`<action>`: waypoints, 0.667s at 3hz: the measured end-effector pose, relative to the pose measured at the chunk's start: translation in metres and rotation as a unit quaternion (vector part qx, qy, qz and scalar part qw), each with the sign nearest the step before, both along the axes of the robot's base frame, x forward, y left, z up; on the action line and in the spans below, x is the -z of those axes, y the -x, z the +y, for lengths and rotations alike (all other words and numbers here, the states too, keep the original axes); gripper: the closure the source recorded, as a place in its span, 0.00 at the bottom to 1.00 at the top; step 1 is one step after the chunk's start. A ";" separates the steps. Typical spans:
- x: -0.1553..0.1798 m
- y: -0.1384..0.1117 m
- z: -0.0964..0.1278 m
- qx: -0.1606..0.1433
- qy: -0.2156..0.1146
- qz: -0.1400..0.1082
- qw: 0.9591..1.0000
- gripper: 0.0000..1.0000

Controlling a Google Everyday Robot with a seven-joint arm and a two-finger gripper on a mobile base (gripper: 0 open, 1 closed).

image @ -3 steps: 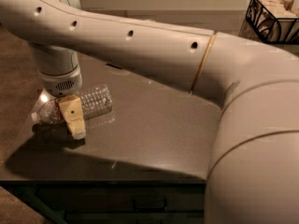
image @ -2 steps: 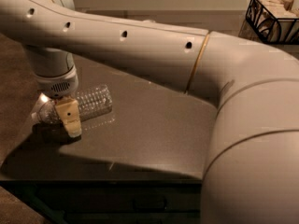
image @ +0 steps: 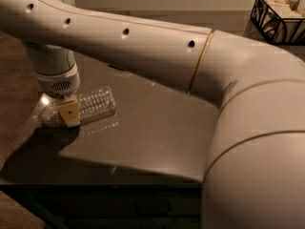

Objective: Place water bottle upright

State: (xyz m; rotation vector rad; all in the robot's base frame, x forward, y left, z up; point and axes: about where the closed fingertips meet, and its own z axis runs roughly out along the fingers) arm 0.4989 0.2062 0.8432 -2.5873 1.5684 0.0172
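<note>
The water bottle [image: 97, 104] is clear ribbed plastic and lies on its side on the dark table [image: 157, 132] near the left edge. Its neck end [image: 42, 118] points left. My gripper [image: 69, 112] hangs from the big cream arm and is down at the bottle, covering the part between neck and ribbed body. The cap and the label are hidden behind the gripper or too dim to make out.
A black wire basket [image: 279, 18] with light things in it stands at the far right. The table's left edge lies close to the bottle. My arm's thick link [image: 248, 128] fills the right side.
My gripper has shifted a little to the left and slightly up along the bottle. The bottle still lies on its side in about the same place.
</note>
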 end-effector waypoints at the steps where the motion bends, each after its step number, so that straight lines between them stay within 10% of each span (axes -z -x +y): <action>1: -0.009 -0.015 -0.009 0.014 -0.017 0.015 1.000 0.88; 2: -0.033 -0.043 -0.026 0.040 -0.056 0.023 0.997 1.00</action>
